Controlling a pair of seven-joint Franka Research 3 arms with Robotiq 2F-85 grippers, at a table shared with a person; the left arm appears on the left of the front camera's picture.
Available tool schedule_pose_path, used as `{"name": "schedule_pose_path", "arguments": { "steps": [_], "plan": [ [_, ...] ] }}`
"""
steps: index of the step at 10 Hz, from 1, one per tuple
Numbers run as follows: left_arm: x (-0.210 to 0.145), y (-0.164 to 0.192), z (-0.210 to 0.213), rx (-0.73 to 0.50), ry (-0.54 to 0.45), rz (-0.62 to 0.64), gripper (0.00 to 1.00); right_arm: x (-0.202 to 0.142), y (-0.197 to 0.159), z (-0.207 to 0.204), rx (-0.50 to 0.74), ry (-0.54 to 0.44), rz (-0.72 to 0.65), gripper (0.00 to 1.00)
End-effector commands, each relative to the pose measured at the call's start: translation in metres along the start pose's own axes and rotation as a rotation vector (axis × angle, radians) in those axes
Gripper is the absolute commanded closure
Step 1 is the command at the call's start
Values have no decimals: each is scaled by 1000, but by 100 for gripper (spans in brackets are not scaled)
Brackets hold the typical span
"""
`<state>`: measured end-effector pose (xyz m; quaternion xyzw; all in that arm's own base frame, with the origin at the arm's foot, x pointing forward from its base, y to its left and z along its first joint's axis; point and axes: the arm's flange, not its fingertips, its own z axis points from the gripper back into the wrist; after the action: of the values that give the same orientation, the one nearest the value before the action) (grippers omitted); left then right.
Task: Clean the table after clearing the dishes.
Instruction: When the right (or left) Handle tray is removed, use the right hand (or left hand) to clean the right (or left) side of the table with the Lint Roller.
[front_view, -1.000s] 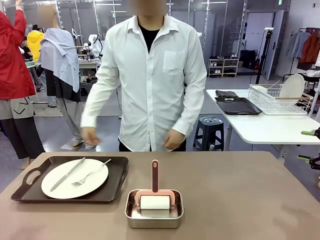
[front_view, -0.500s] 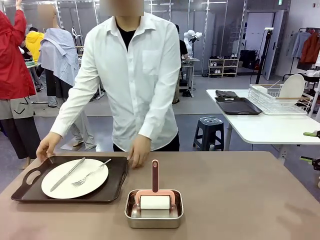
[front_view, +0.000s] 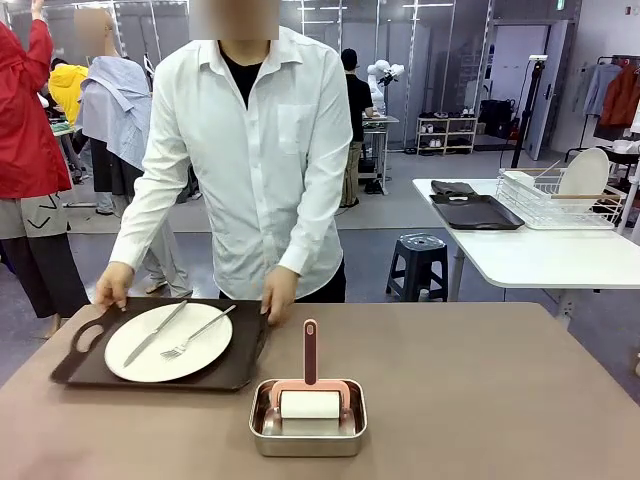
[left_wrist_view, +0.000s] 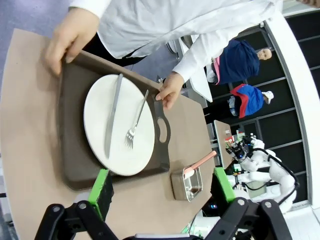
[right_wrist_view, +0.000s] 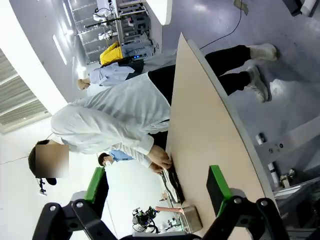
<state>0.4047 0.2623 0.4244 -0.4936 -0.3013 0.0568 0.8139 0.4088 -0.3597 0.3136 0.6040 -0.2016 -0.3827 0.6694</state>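
One brown table (front_view: 480, 400) bears, toward its far-left corner, a dark tray (front_view: 238, 362) gripped at both ends by a person's hands (front_view: 279, 295), carrying a white plate (front_view: 205, 350), knife (front_view: 157, 331) and fork (front_view: 195, 333). Jaws of the left gripper (left_wrist_view: 161, 186) and the right gripper (right_wrist_view: 157, 184) stand apart, empty.

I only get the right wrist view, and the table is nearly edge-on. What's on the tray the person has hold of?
Observer: One white plate with a knife and a fork lying on it.
Operator: How are they gripping the tray?
Observer: One hand at its handle end, the other hand at the opposite end, both on the far side.
Operator: And inside the steel pan?
Observer: A roller, with a white roll, a pink frame and its handle pointing straight up.
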Motion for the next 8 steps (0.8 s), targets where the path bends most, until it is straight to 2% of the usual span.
{"name": "schedule_pose_path", "arguments": {
  "steps": [1,8],
  "plan": [
    [-1,-1,4,-13,-1,-10,0,-7,1,-13,-23,9,3,0],
    [-1,-1,4,-13,-1,-10,0,-7,1,-13,-23,9,3,0]
  ]
}}
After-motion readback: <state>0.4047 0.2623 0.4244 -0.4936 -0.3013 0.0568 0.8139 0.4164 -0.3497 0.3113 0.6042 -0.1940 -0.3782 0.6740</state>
